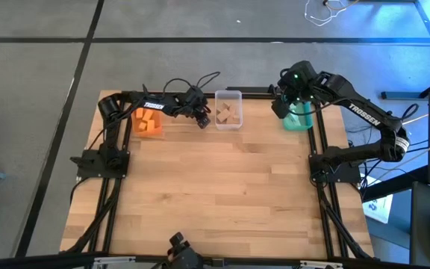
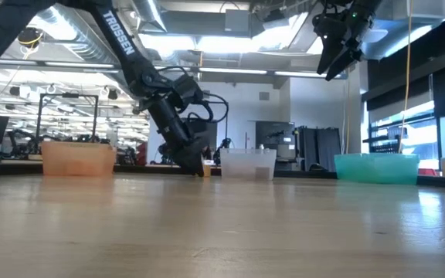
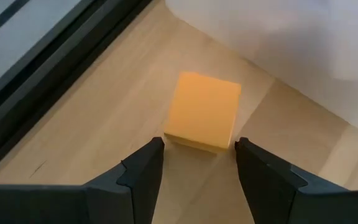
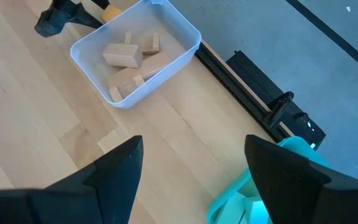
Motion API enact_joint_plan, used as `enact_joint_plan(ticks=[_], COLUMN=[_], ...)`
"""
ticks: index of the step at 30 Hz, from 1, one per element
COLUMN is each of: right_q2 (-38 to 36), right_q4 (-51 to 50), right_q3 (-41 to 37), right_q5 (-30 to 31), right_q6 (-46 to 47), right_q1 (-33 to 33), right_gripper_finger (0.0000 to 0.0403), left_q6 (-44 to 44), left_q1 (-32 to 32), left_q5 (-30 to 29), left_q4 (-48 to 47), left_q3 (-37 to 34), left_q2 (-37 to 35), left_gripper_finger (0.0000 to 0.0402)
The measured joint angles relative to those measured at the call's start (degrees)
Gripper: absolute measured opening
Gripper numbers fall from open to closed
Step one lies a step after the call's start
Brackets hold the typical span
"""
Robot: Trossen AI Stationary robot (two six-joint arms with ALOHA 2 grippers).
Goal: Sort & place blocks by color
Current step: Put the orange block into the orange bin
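Note:
An orange block (image 3: 204, 112) lies flat on the table beside the clear bin (image 1: 228, 110). My left gripper (image 3: 199, 146) is down at the table, open, with one fingertip on each side of the block's near edge. In the low view the left gripper (image 2: 198, 164) stands just left of the clear bin (image 2: 247, 164). My right gripper (image 4: 194, 146) is open and empty. It hangs high above the teal bin (image 1: 298, 118) at the table's far right. Several plain wood blocks (image 4: 129, 59) lie in the clear bin, and orange blocks lie in the orange bin (image 1: 148, 122). My left gripper comes slanting down at the orange block, and its fingertips (image 3: 157, 149) stand level with the block's near edge (image 3: 197, 143), which rests on the table. I cannot tell whether the fingertips touch it.
The three bins stand in a row along the table's far edge: the orange bin (image 2: 77, 158), the clear one, then the teal bin (image 2: 377, 166). A dark frame rail (image 4: 241, 93) runs behind them. The wooden tabletop (image 1: 222, 194) stretches toward the near edge.

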Motion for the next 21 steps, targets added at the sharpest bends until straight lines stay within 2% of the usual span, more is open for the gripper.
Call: enact_joint_plan(ticks=[7,16,21], right_q2=[0.0,0.0,0.0], right_q4=[-0.04,-0.02,-0.02], right_q3=[0.0,0.0,0.0], right_q5=[-0.02,0.0,0.0], right_q6=[-0.05,-0.15,-0.22], right_q1=[0.0,0.0,0.0], right_gripper_finger=[0.0281,0.0281,0.0281], left_q6=[2.48,11.35,15.97], left_q1=[0.1,-0.33,-0.34], left_q5=[0.49,0.6,3.26], left_q4=[0.83,3.45,3.44], left_q3=[0.02,0.06,0.07], left_q2=[0.41,0.47,0.47], left_gripper_finger=[0.0191,0.0191,0.0191])
